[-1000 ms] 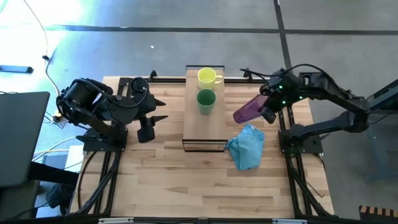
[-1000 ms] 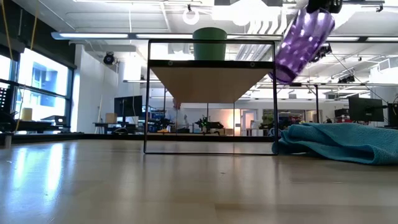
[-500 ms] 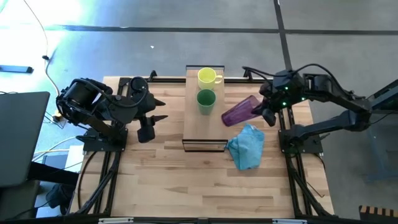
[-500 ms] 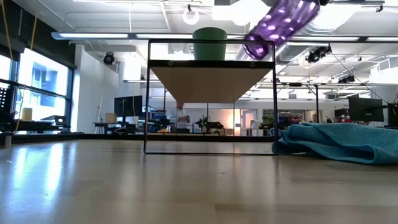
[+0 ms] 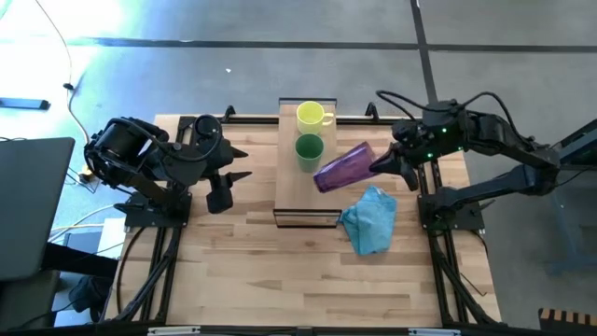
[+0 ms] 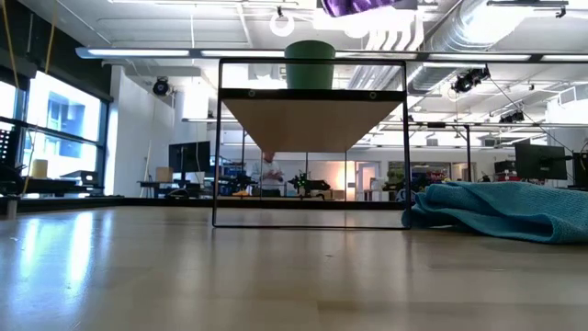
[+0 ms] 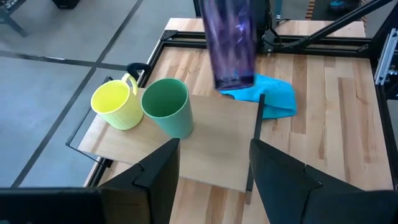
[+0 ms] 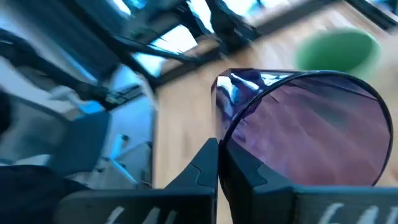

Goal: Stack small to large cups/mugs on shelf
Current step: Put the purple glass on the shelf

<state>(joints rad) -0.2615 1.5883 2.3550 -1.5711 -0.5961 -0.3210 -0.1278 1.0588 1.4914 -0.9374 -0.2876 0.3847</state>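
The yellow mug (image 5: 312, 115) and the small green cup (image 5: 309, 149) stand upright on their bases at the far end of the raised light-wood shelf (image 5: 308, 201). They also show in the left wrist view: the mug (image 7: 118, 104), the cup (image 7: 168, 107). My right gripper (image 5: 381, 165) is shut on the purple tumbler (image 5: 340, 168), which lies slanted in the air above the shelf's right edge, just right of the green cup. My left gripper (image 5: 238, 163) is open and empty, left of the shelf. My right gripper pinches the tumbler's wall at its rim (image 8: 219, 127) between the two fingers; one finger seems inside the mouth and one outside. The fingers come from the table's right, nearly level. The tumbler is lifted clear and lies almost level, its base (image 7: 236, 79) toward the table's left.
A crumpled blue cloth (image 5: 371, 219) lies on the slatted tabletop right of the shelf's near end. The shelf's near half (image 7: 214, 149) is bare wood. In the low view only the green cup (image 6: 310, 64) and the tumbler's lower edge (image 6: 363, 6) show above the shelf top.
My right gripper has carried the tumbler up and toward the table's left, from right of the shelf to above its right edge. The tumbler has tipped from a steep slant to nearly level, base leading. The grip has stayed shut.
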